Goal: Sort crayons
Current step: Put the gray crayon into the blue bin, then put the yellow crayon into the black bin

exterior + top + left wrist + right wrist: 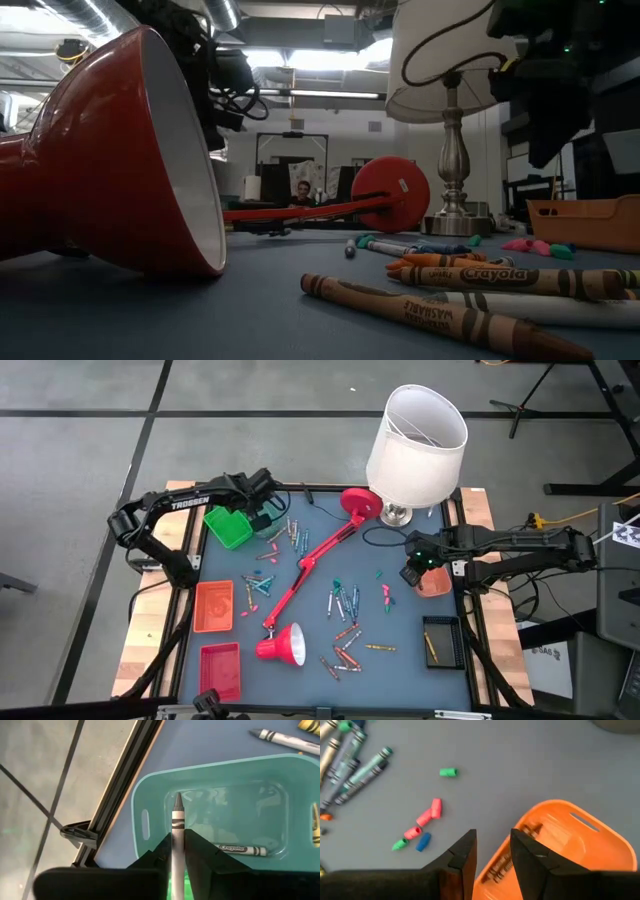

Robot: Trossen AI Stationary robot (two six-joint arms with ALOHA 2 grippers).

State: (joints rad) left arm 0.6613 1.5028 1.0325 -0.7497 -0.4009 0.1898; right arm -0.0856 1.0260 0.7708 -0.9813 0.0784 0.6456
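My left gripper [178, 851] hangs over the green bin [230, 527], shut on a grey crayon [178, 815]. Another crayon [242, 850] lies on the floor of that bin [150, 795]. My right gripper [493, 855] stands open above the left rim of the orange bin [580, 835] at the table's right [435, 582], with nothing between its fingers. Many loose crayons lie across the blue mat [342, 603], more near the front [345, 655], and several show close up in the low view [470, 275]. My left gripper pinches the grey crayon's wrapped shaft [178, 840] between its two fingers. The crayon lies along the fingers, which slant down from above. Its pointed tip [178, 797] sticks out past the fingertips over the inside of the bin, lifted clear of the bin floor.
A red desk lamp [310, 560] lies across the mat's middle, its shade [285, 645] near the front. A white-shaded lamp [415, 440] stands at the back right. An orange-red bin [213, 605] and a red bin [220, 668] sit at the left, a black bin [440, 640] at the right.
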